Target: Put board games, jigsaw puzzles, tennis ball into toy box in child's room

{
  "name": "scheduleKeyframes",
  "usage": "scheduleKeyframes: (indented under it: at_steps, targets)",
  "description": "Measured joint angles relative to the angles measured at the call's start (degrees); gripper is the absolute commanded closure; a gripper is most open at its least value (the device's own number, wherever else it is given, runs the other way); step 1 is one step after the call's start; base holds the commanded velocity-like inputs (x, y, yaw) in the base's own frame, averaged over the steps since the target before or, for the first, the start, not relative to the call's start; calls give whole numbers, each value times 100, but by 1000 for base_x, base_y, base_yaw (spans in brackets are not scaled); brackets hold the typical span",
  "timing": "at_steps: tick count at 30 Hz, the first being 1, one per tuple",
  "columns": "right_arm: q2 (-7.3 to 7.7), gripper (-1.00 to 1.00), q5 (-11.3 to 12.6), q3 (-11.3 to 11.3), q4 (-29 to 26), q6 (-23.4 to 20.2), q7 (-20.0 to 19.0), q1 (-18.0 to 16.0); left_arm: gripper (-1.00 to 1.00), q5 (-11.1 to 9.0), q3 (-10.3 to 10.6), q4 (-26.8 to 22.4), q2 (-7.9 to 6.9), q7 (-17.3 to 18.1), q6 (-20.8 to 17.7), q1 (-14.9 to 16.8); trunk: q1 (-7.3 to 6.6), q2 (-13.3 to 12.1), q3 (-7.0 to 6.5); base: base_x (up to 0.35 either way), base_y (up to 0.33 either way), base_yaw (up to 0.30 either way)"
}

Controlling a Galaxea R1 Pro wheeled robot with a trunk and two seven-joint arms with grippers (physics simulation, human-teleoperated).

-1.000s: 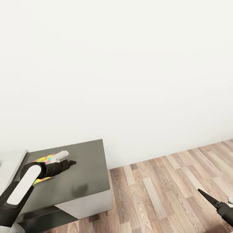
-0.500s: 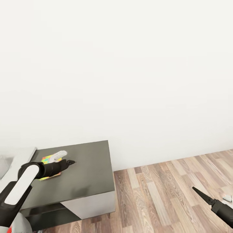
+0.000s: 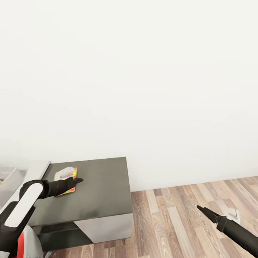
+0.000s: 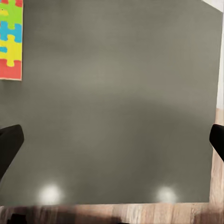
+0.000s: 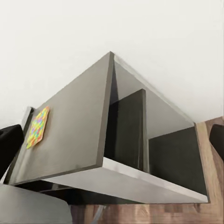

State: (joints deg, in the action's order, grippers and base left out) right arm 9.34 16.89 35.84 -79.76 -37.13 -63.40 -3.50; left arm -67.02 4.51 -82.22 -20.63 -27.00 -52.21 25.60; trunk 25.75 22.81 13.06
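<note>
From the head view, the jigsaw puzzle (image 3: pixel 65 180) lay flat on the dark counter (image 3: pixel 96 186) near its far left corner, with a pale white shape on its upper part that I could not identify. The left gripper (image 3: pixel 79 180) hovered just beside the puzzle's right edge; from this angle I could not tell how its jaws stood. A corner of the toy box (image 3: pixel 8 179) showed at the far left. The right gripper (image 3: pixel 199 208) hung low over the wooden floor (image 3: pixel 186 215), well apart from the counter, its jaws parted.

In the left wrist view, the puzzle (image 4: pixel 10 39) sat at one corner of the counter top (image 4: pixel 121 107), and the jaws appeared spread wide, with nothing between them.

In the right wrist view, the puzzle (image 5: pixel 37 126) lay on the counter (image 5: pixel 74 135) seen from above and to the side; dark jaw tips at both edges suggested they were parted.

The puzzle looked thin, light and stiff, probably slippery on the smooth top. Lying flush, it offered little to pinch; the best hold was likely across a short edge, perhaps after sliding it past the counter's rim.
</note>
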Motion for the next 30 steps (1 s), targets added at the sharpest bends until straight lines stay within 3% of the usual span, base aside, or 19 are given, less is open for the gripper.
scheduleKeyframes:
  at_steps: [5,9,14,30]
  targets:
    - [-53,-100,-341,-486,-343,-360,1191,-2,-100,-7,4,-25,8,7,-11,0,0,0,-42,0,0,147]
    - [-61,-100,-396,-707,-417,-430,1618,-3,-100,-8,-4,-32,-12,8,-13,-1,0,0,-76,0,0,146]
    - [-64,-100,-412,-852,-492,-469,1792,-1,-100,-8,-11,-35,-23,16,-14,-4,0,0,-118,0,0,146]
    - [-64,-100,-423,-884,-531,-477,1825,-1,-100,-9,-4,-35,-20,18,-15,-10,-1,0,-254,63,0,142]
